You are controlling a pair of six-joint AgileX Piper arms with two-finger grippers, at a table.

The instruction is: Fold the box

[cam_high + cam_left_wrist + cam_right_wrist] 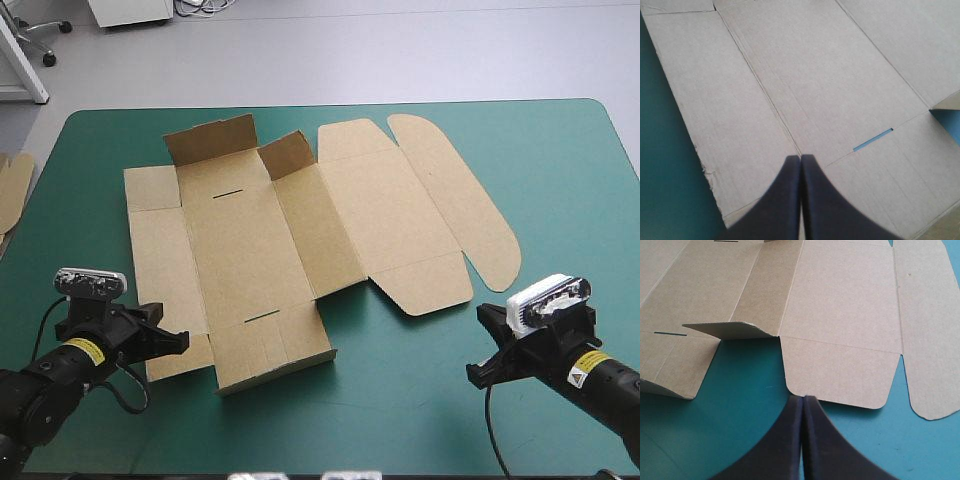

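Box (300,230) lies mostly flat on teal-green cover (400,400), far flaps raised. Left gripper (800,159), fingers pressed together, over its near left panel; right gripper (803,399), fingers together, just short of its rounded flap

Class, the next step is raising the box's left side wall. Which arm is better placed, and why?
Probably the left. The left tool, shut, sits over the box at the crease of its left side panel. The right tool, also shut, lies off the board, facing the lid's flap.
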